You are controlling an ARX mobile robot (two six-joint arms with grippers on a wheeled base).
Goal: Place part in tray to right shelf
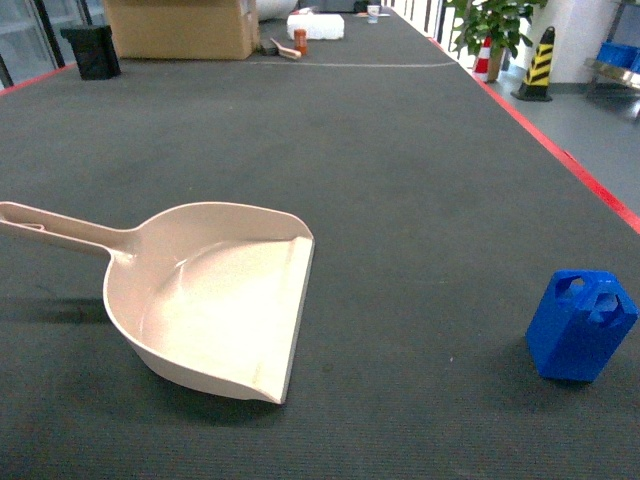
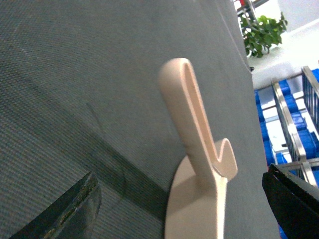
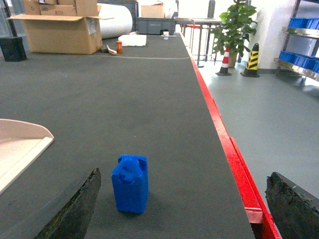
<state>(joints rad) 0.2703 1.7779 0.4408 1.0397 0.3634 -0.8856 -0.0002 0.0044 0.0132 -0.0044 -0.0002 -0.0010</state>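
One beige tray [image 1: 215, 300], scoop-shaped with a long straight handle, lies on the dark ribbed worktop [image 1: 400, 180], its flat lip facing right. One bright blue part [image 1: 581, 325], boxy with a pierced chamfered top, stands upright well apart to its right, near the red edge strip [image 3: 224, 144]. Beyond sit several cardboard boxes [image 1: 180, 27], a potted plant [image 3: 237, 22] and two striped cones [image 3: 249, 60]. Both pincers are spread wide, holding nothing: the left pincer [image 2: 184, 204] is still short of the handle, the right pincer [image 3: 182, 209] frames the part.
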